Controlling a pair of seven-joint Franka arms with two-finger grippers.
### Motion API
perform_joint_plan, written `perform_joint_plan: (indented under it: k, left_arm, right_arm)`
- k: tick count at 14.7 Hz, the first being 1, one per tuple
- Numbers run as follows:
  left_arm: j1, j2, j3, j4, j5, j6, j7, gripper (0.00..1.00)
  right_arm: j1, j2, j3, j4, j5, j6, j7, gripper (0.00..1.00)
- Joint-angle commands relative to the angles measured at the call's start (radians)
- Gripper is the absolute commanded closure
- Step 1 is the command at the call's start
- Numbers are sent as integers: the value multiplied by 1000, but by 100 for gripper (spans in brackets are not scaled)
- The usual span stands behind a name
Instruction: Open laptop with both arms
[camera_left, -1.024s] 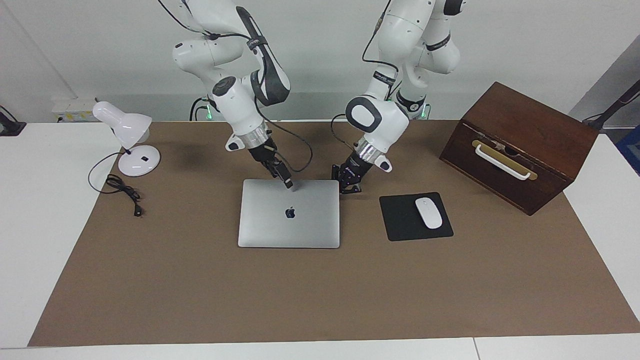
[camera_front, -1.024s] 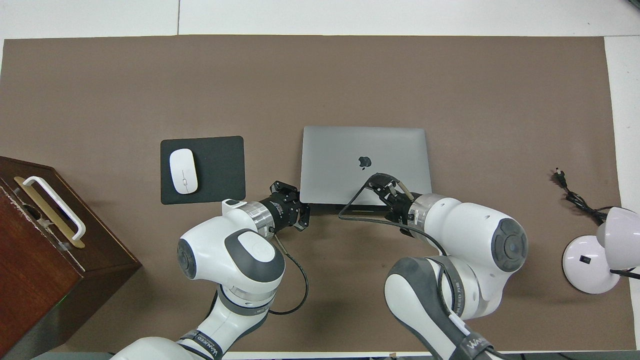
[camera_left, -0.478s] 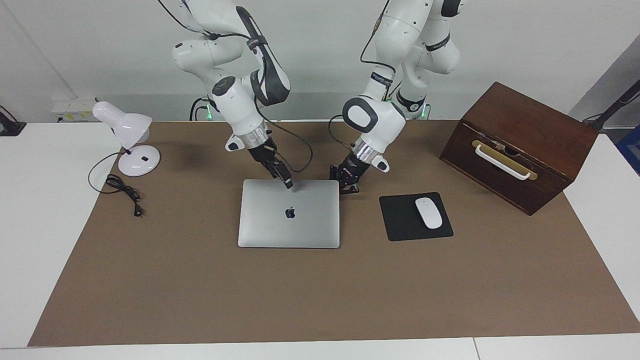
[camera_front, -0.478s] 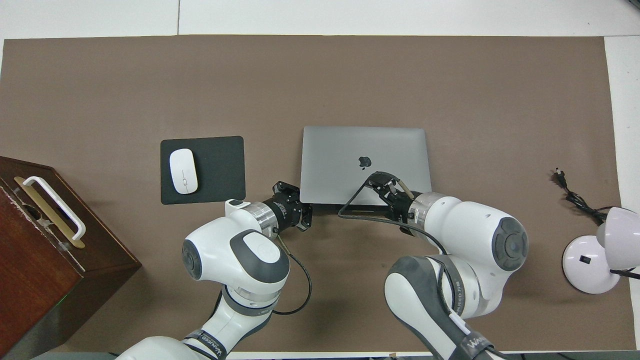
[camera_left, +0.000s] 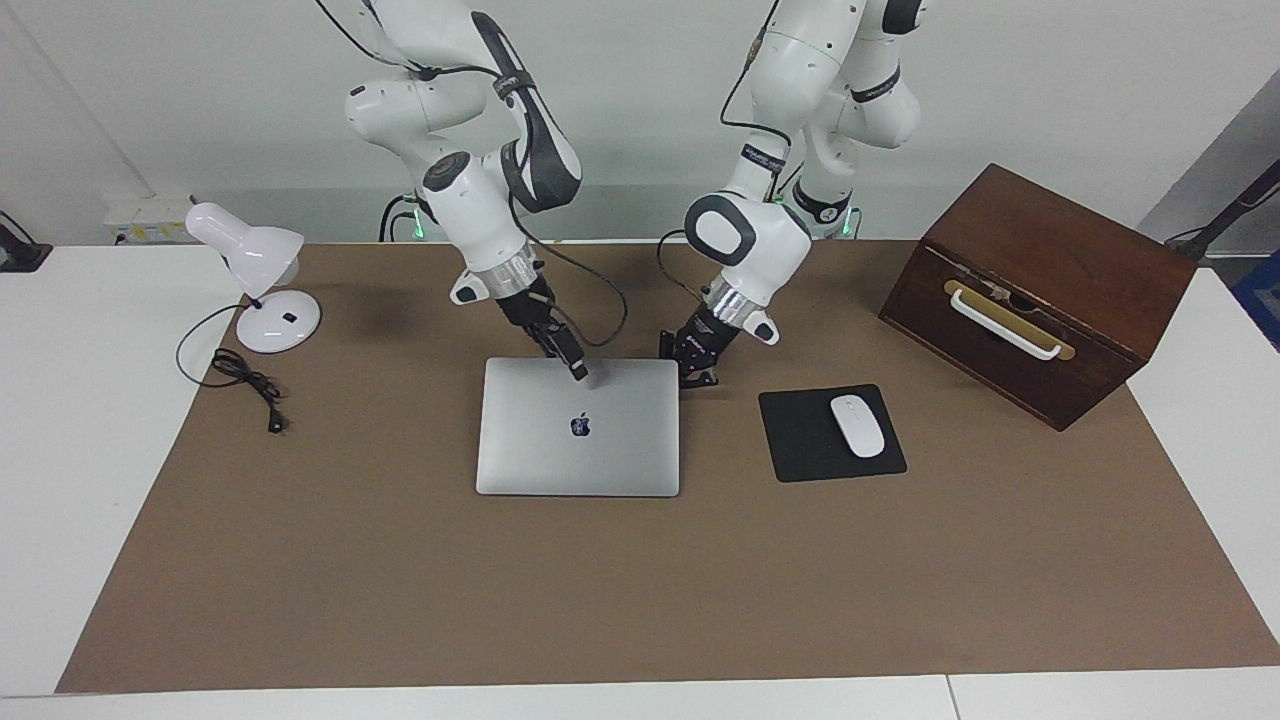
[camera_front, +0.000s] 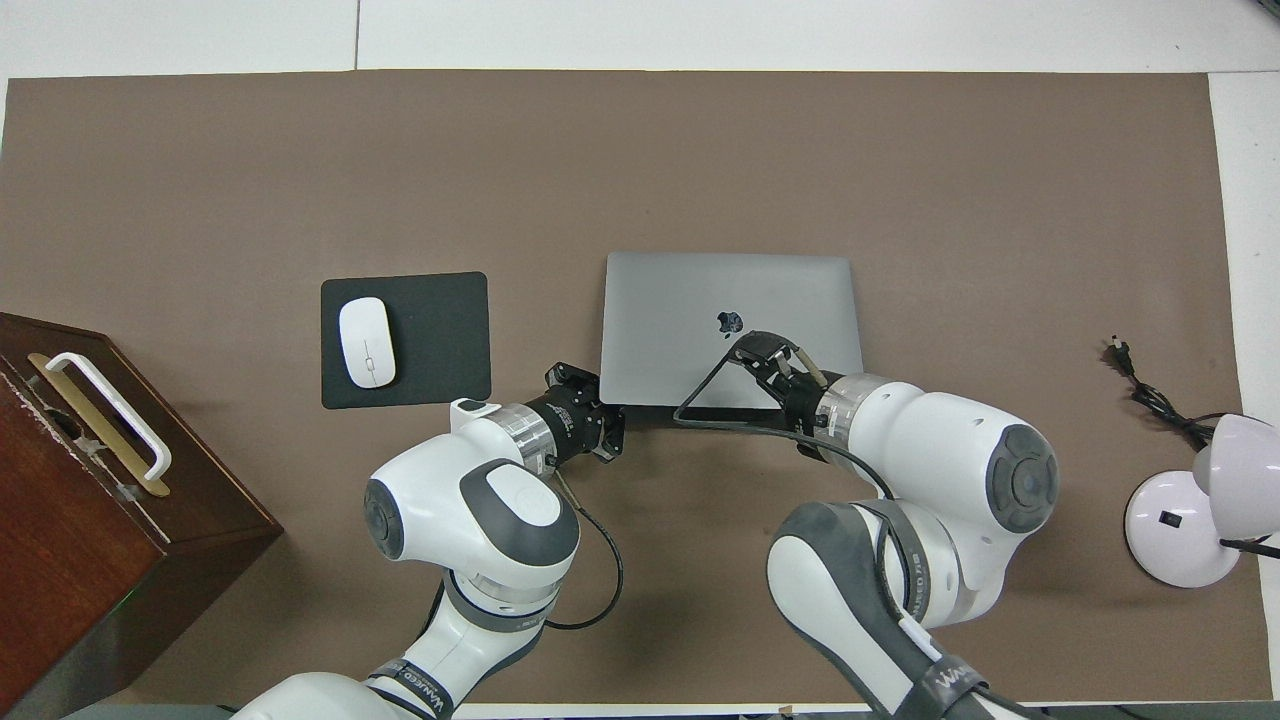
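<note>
**Laptop partly open, both grippers at its near edge**

Looking down from overhead, I see the laptop (camera_front: 730, 325) partly open at the middle of the brown mat (camera_front: 640, 160), logo up. The left gripper (camera_left: 697, 377) sits low at the lid's 7 o'clock corner, the corner nearest the robots on the left arm's end, just beside the edge; whether it touches I cannot tell. Its fingertips are pressed together, holding nothing. The right gripper (camera_left: 577, 371) comes down slantwise onto the lid, its tip at about 5 o'clock from the logo overhead, over the strip nearest the robots. Its fingers are open; I cannot tell whether the tip rests on the lid.

At 9 o'clock from the laptop overhead lies the black mouse pad (camera_front: 435, 345) with the white mouse (camera_front: 366, 342) on it. The wooden box (camera_front: 90, 500) stands at 8 o'clock, at the left arm's end. At 4 o'clock, at the right arm's end, are the white desk lamp (camera_front: 1200, 510) and its loose black cord (camera_front: 1150, 395).
</note>
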Motion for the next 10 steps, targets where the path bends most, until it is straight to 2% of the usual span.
perform_joint_plan:
  k: [1, 10]
  left_arm:
    - [-20, 42, 9, 20, -29, 22, 24, 100]
    - [-7, 42, 9, 22, -31, 22, 24, 100]
  right_arm:
    - [-27, 29, 5, 31, 28, 18, -45, 0]
    - [-44, 84, 5, 150, 28, 8, -51, 0]
